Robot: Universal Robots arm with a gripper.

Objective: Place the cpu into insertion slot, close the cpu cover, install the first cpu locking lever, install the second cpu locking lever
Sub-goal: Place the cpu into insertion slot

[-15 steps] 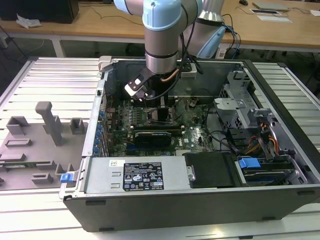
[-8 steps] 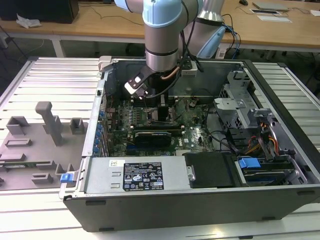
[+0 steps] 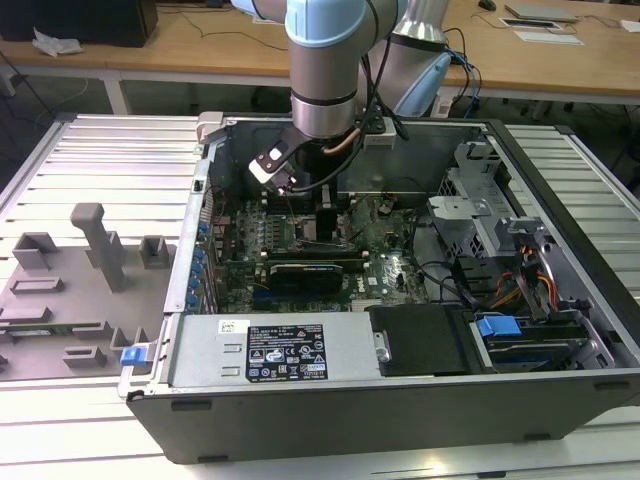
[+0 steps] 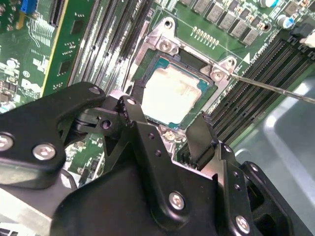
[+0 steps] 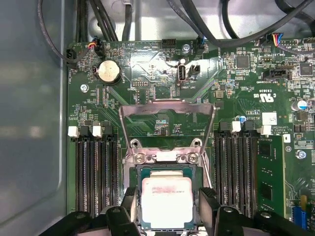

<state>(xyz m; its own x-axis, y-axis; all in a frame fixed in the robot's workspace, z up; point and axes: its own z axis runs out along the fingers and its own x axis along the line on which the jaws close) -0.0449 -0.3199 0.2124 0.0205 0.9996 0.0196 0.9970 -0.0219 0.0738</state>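
The cpu (image 5: 166, 201) lies flat in the insertion slot (image 5: 139, 173) on the green board, silver top up; the second wrist view also shows the cpu (image 4: 172, 93) inside the slot's dark rim (image 4: 158, 63). The cpu cover (image 5: 167, 104), a silvery window frame, stands swung open beyond the slot. My gripper (image 5: 169, 209) is open, one black finger (image 5: 129, 204) on each side of the chip with a small gap to it. A thin metal lever (image 4: 275, 88) stands free beside the slot. In the exterior view the gripper (image 3: 325, 215) reaches down into the computer case.
Long black memory slots (image 5: 96, 172) flank the socket on both sides. A coin battery (image 5: 109, 72) and black cables (image 5: 98, 24) lie beyond the cover. The case walls (image 3: 330, 360) surround the board. A grey fixture plate (image 3: 80, 270) lies at the exterior view's left.
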